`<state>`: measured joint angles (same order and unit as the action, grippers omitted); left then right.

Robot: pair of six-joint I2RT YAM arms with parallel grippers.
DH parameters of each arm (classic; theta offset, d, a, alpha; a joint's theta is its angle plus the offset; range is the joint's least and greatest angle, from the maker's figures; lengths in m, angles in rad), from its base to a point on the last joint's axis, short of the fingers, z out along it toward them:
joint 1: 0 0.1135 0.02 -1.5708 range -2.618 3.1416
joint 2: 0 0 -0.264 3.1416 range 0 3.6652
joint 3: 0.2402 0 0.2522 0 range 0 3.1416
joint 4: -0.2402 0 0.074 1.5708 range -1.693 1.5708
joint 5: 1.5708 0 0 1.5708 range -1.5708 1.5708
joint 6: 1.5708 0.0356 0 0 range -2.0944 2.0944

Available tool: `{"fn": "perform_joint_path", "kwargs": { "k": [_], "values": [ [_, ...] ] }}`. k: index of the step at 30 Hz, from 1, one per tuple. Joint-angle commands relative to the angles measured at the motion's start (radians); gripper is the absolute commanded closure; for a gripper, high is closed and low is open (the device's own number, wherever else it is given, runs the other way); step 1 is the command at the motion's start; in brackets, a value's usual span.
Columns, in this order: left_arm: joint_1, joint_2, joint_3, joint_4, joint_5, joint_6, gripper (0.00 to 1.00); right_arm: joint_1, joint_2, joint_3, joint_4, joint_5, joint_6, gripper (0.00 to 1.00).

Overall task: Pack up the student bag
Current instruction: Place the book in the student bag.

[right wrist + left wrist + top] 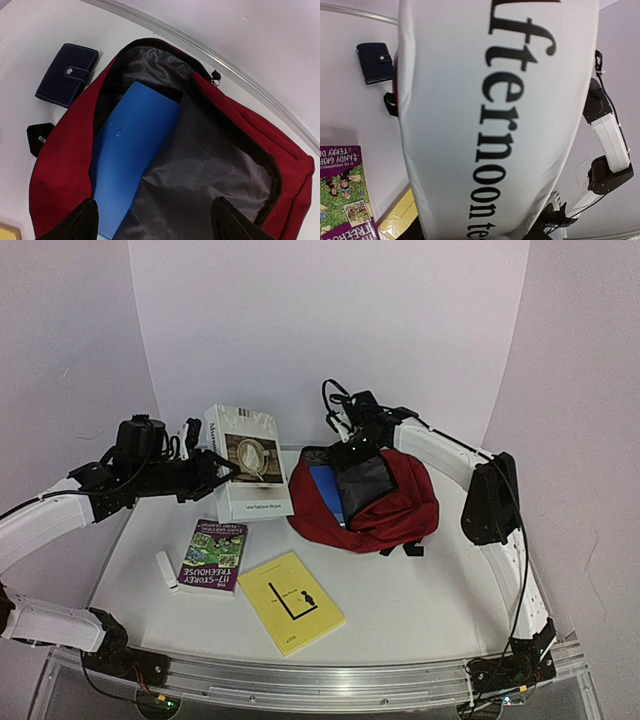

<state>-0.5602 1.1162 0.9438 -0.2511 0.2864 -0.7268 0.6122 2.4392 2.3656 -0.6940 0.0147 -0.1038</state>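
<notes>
The student bag (400, 508) is dark red and lies open at the back right of the table. Its grey lining (200, 180) shows, and a blue flat folder (130, 155) sits inside on the left. My right gripper (155, 222) hovers over the opening, open, with nothing between its fingers (82, 222). My left gripper (212, 472) is shut on a white book (245, 458), held upright off the table just left of the bag. In the left wrist view the book's spine (495, 125), printed "Afternoon tea", fills the frame and hides the jaws.
A purple paperback (213, 555), a yellow book (292, 602) and a small white object (166, 571) lie on the front left of the table. A dark blue snap wallet (67, 75) lies beside the bag's left edge. White walls close the back and sides.
</notes>
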Motion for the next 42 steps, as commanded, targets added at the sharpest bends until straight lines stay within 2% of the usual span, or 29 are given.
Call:
{"fn": "perform_joint_path", "kwargs": {
  "k": [1,7,10,12,16,18,19,26,33,42],
  "values": [
    [0.007,-0.036,-0.026,0.048,-0.049,-0.058,1.00,0.007,0.083,0.057,0.031,0.073,0.028,0.23],
    [0.008,-0.039,-0.071,0.098,-0.046,-0.099,1.00,0.014,0.151,0.038,0.054,0.147,0.029,0.24],
    [0.008,-0.036,-0.086,0.121,-0.041,-0.111,1.00,0.016,0.159,-0.013,0.067,0.189,0.027,0.30],
    [0.008,-0.029,-0.094,0.139,-0.032,-0.118,1.00,0.017,0.140,-0.067,0.080,0.194,0.024,0.41],
    [0.008,0.000,-0.099,0.167,0.001,-0.125,1.00,0.016,0.047,-0.183,0.090,0.195,0.004,0.81],
    [0.007,0.020,-0.101,0.195,0.029,-0.126,1.00,0.016,-0.026,-0.245,0.094,0.182,-0.012,0.96],
    [0.006,0.030,-0.105,0.217,0.048,-0.128,1.00,0.014,-0.073,-0.272,0.096,0.170,-0.020,1.00],
    [0.004,0.151,-0.138,0.458,0.204,-0.180,1.00,-0.009,-0.296,-0.397,0.103,0.064,-0.050,1.00],
    [-0.042,0.411,-0.075,0.667,0.382,-0.275,1.00,-0.011,-0.406,-0.510,0.106,0.020,-0.062,1.00],
    [-0.058,0.770,0.025,1.081,0.616,-0.645,1.00,-0.011,-0.526,-0.689,0.198,-0.037,-0.089,1.00]
  ]
}}
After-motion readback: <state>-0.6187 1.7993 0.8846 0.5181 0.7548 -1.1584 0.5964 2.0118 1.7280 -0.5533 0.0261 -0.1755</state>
